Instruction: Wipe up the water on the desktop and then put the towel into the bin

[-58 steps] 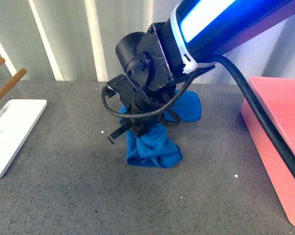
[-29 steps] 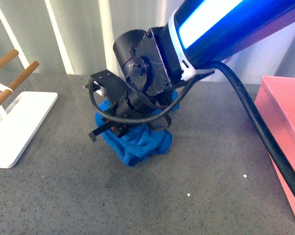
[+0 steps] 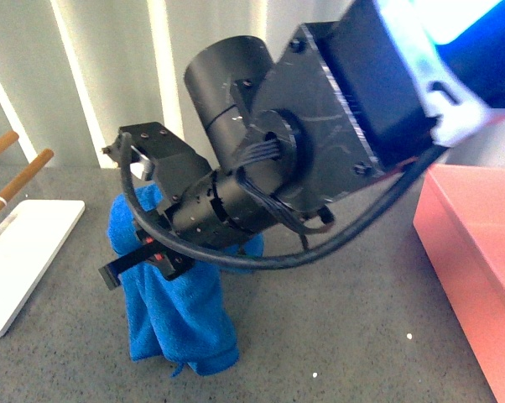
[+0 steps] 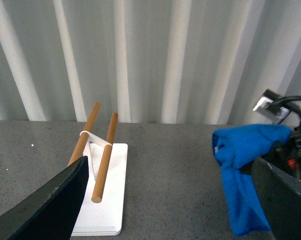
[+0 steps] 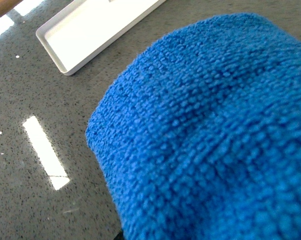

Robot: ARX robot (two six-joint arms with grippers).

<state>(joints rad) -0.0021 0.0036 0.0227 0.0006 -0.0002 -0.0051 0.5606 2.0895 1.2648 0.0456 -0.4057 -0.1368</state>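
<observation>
Towel (image 3: 175,315) hangs in fuzzy blue folds from jaws of right gripper (image 3: 152,254).

The left gripper (image 4: 169,170) holds its dark fingers (image 4: 50,205) wide apart, framing the speckled desktop (image 4: 175,150). A white tray (image 4: 110,220) lies on it near the ribbed wall (image 4: 150,55) and carries two slanted wooden rods (image 4: 103,167) joined by a white band. Well apart from the tray, the towel (image 4: 243,170) hangs limp from the black right arm (image 4: 293,150).
</observation>
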